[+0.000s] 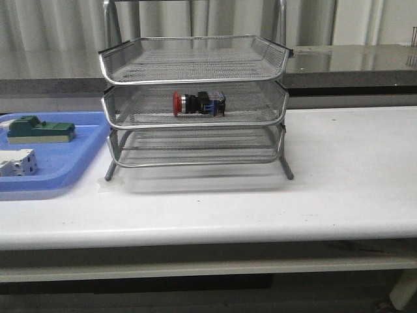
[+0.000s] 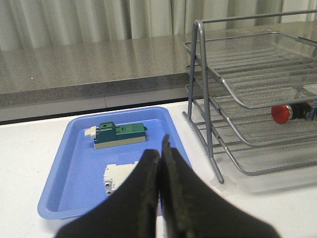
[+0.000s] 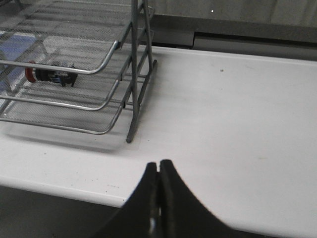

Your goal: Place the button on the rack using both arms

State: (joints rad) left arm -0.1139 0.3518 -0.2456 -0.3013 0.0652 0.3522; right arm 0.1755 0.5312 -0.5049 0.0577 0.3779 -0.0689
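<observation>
left tool pressed together, holding nothing, hanging over the near edge of the blue tray. right tool also pressed together and bare, over open counter off the rack's right-hand side. neither arm shows in the front view, so both look pulled back from the work area.

outward from the left tool: green block and white breaker both sit in the tray, untouched. the tray is just beside the rack on its left.

button lies on its side in the middle tier, red head pointing to the robot's left, blue block to the right — roughly centred, resting on the mesh and well inside the rim. top tier and bottom tier look bare.

judgement: placement is done, this reads as the retreat / end step. nothing left to grasp for this task. next move, if any, just calls for parking both arms clear of the rack frame — the right tool has the rack's leg ahead of it, so avoid swinging inward. the button looks stable, with little risk of rolling off the mesh.
</observation>
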